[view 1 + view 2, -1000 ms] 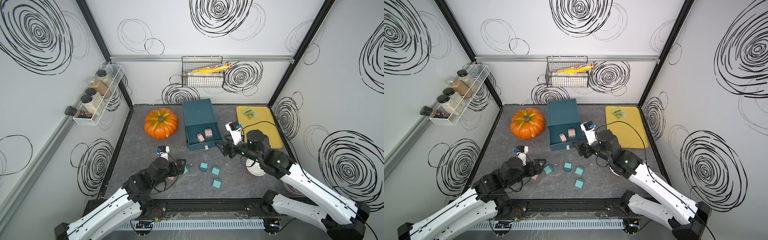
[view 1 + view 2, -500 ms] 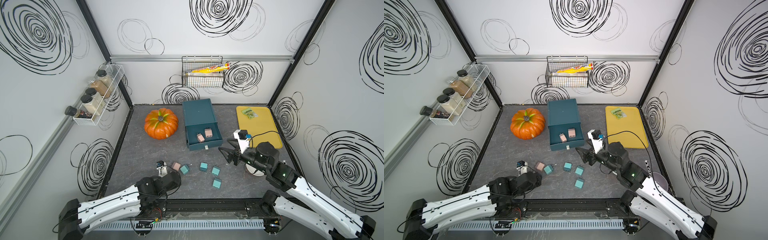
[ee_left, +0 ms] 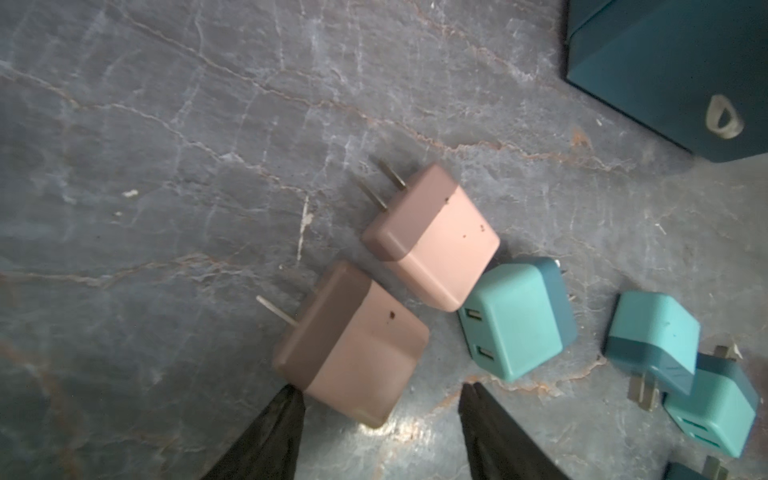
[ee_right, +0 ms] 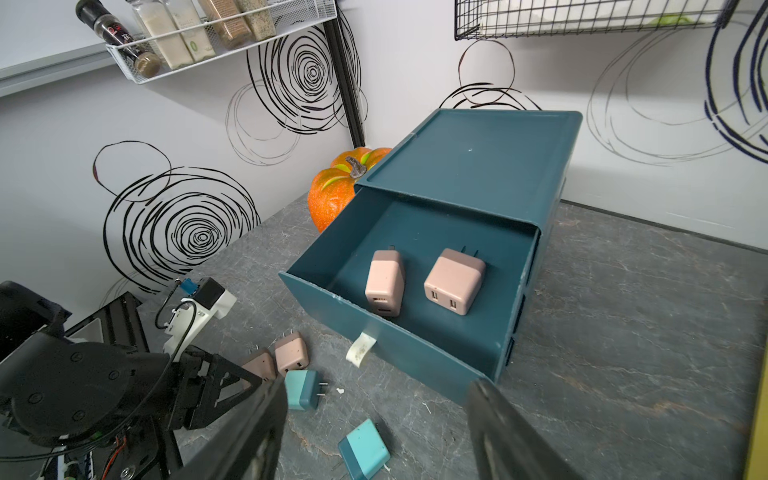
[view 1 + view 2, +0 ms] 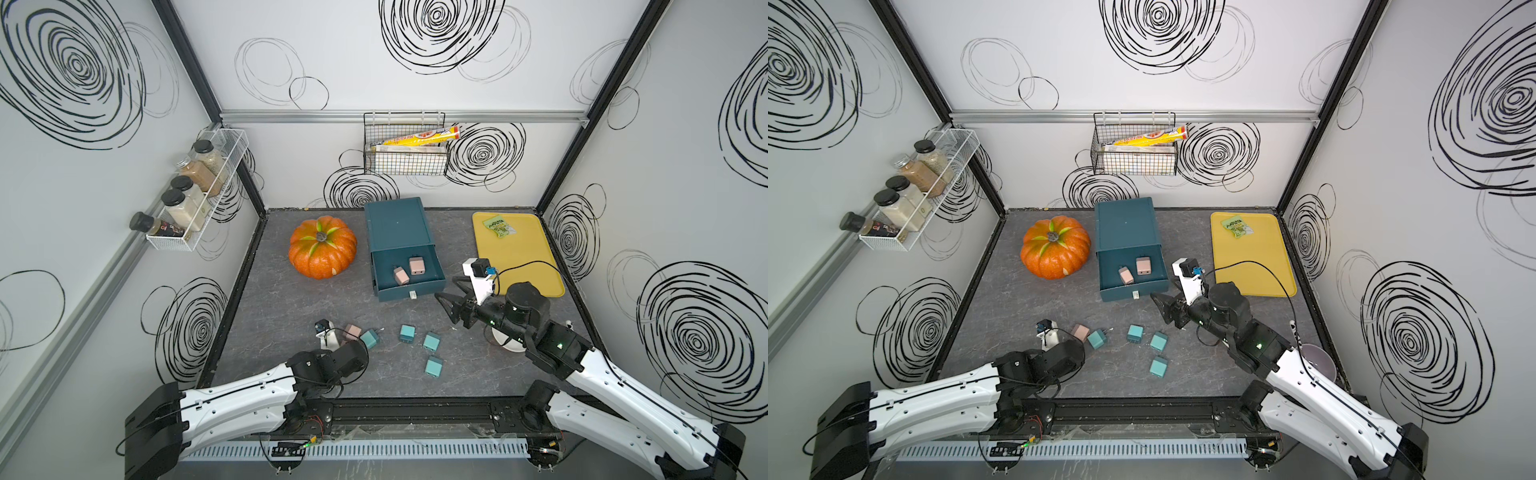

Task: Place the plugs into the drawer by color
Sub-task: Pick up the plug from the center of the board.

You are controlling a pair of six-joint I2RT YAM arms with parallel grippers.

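Observation:
The dark teal drawer [image 5: 397, 232] [image 5: 1125, 232] has its top drawer pulled out, with two pink plugs [image 4: 384, 282] [image 4: 454, 280] lying inside. On the table, two more pink plugs [image 3: 432, 237] [image 3: 353, 345] lie side by side, next to several teal plugs [image 3: 517, 318] [image 5: 407, 333] [image 5: 433, 367]. My left gripper [image 3: 380, 395] is open; the nearer pink plug sits just ahead of its tips, one finger [image 3: 286, 411] at its corner. My right gripper [image 4: 378, 386] [image 5: 451, 299] hangs open and empty off the drawer's front right corner.
An orange pumpkin [image 5: 322, 247] stands left of the drawer. A yellow tray [image 5: 515, 257] with a small packet lies at the back right. A white cup [image 5: 1316, 361] sits under the right arm. A spice rack [image 5: 195, 195] and wire basket [image 5: 405, 153] hang on the walls.
My left arm has dropped back toward the front edge, and its jaws have narrowed around the near pink plug. The right arm has drawn back a little from the drawer front.

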